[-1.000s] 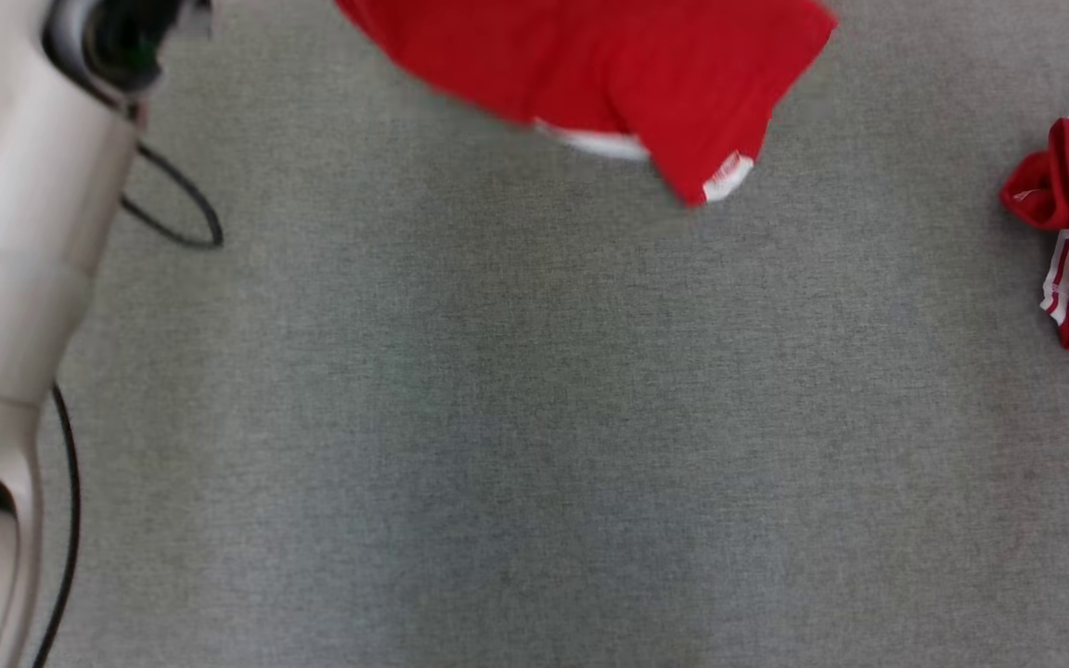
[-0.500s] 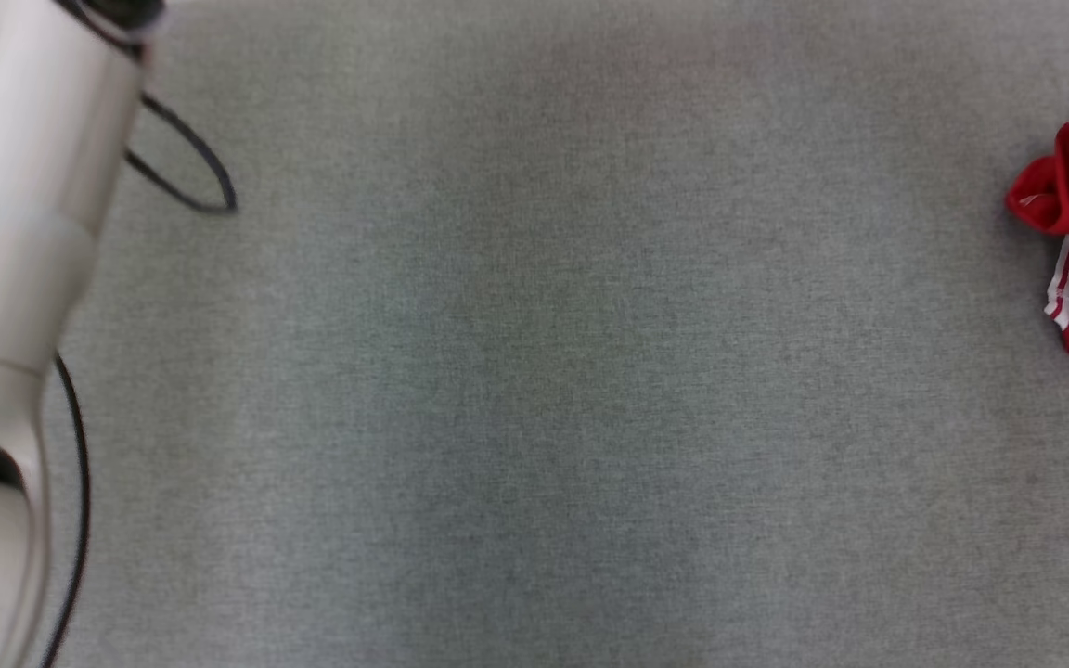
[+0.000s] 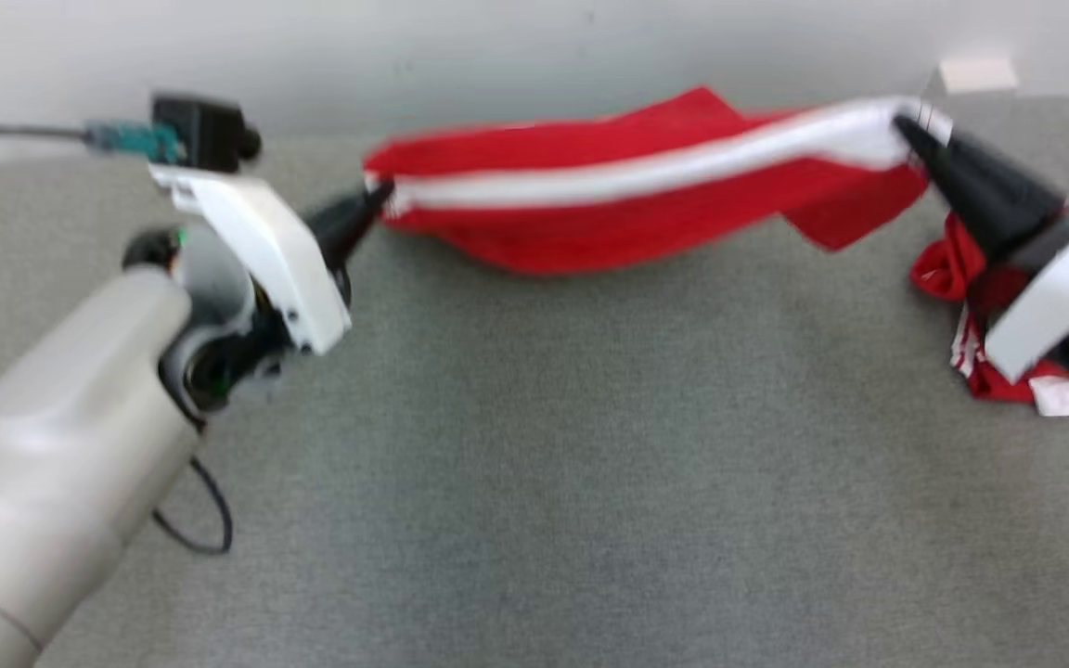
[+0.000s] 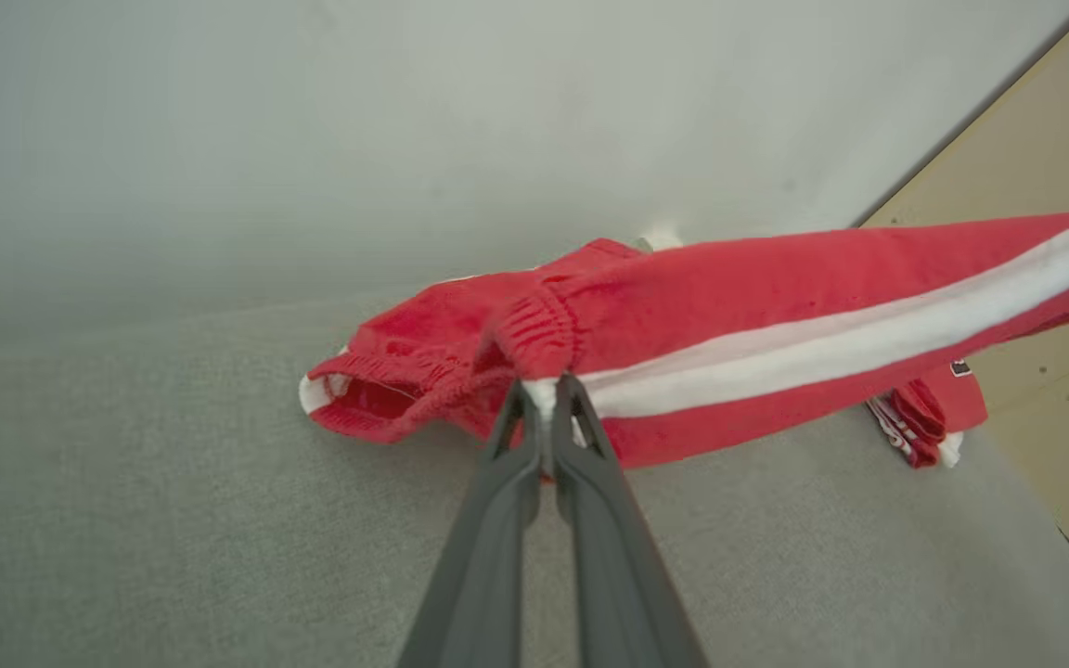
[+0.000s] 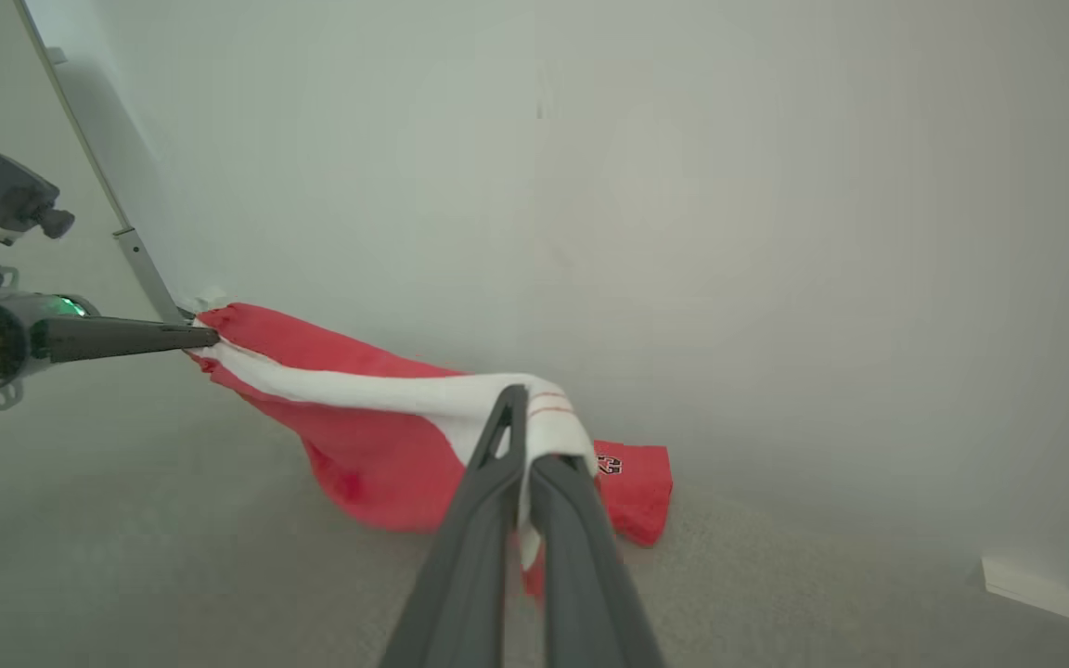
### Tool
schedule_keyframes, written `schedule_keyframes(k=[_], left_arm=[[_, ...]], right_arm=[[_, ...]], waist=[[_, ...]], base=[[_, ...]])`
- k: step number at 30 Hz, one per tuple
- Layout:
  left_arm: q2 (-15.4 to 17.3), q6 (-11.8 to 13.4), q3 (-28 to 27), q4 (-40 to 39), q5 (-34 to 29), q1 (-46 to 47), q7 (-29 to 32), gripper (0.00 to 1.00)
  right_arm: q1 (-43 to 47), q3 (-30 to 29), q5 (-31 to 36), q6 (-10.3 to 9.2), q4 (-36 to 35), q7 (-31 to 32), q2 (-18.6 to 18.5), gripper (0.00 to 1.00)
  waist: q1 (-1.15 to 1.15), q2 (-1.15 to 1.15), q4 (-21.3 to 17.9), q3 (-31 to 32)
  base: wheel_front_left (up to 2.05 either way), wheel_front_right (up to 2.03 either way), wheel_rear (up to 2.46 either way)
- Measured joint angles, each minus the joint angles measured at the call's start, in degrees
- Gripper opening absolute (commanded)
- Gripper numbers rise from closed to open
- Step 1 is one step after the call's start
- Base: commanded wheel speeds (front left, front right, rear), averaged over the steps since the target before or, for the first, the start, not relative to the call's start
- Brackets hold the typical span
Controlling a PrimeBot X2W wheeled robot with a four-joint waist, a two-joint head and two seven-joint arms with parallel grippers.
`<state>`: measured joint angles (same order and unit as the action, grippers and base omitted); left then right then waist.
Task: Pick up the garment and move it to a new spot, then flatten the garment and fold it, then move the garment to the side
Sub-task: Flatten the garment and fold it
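Note:
The garment (image 3: 646, 199) is a pair of red shorts with a white side stripe. It is stretched level between my two grippers above the grey surface, near the back wall. My left gripper (image 3: 377, 197) is shut on the waistband end (image 4: 544, 357). My right gripper (image 3: 906, 128) is shut on the white stripe at the other end (image 5: 544, 417). The red cloth sags below the stripe, down to or close to the surface. In the left wrist view my left gripper (image 4: 546, 388) pinches the stripe's end. In the right wrist view my right gripper (image 5: 528, 413) grips white cloth, and the left gripper (image 5: 205, 336) shows at the far end.
A second red garment (image 3: 957, 278) lies folded at the right, partly behind my right gripper, and shows as a red bundle (image 4: 920, 422) in the left wrist view. A black cable (image 3: 214, 524) loops by my left forearm. A white wall (image 3: 534, 56) rises just behind. A white slip (image 5: 1026, 575) lies by the wall.
The head view has swung up toward the wall. Both grippers now show with the garment stretched between them; before, the left forearm, the second red garment and, a second ago, the garment's lower part showed.

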<state>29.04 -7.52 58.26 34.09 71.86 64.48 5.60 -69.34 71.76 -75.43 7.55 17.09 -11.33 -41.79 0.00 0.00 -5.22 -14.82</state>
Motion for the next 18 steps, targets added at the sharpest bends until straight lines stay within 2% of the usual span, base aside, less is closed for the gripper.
schedule_keyframes(k=[11,16,18], left_arm=[[7.7,0.0,10.3,-14.8,6.5,-14.8,10.7,0.00],[12.4,0.2,12.1,-22.7,10.0,-19.7,15.7,0.00],[14.1,1.1,12.3,-26.2,12.2,-21.3,17.2,0.00]], right_arm=[[16.7,1.6,-3.0,0.00,-16.0,13.4,-11.4,0.00],[23.3,1.8,-3.6,0.00,-22.0,18.5,-16.6,0.00],[25.1,1.7,-4.4,0.00,-24.6,19.1,-18.4,0.00]], waist=[[-0.01,0.00,-0.3,11.0],[-0.02,0.00,-0.6,14.0],[-0.02,0.00,-0.7,14.6]], base=[[0.00,0.00,0.00],[0.00,0.00,0.00],[0.00,0.00,0.00]])
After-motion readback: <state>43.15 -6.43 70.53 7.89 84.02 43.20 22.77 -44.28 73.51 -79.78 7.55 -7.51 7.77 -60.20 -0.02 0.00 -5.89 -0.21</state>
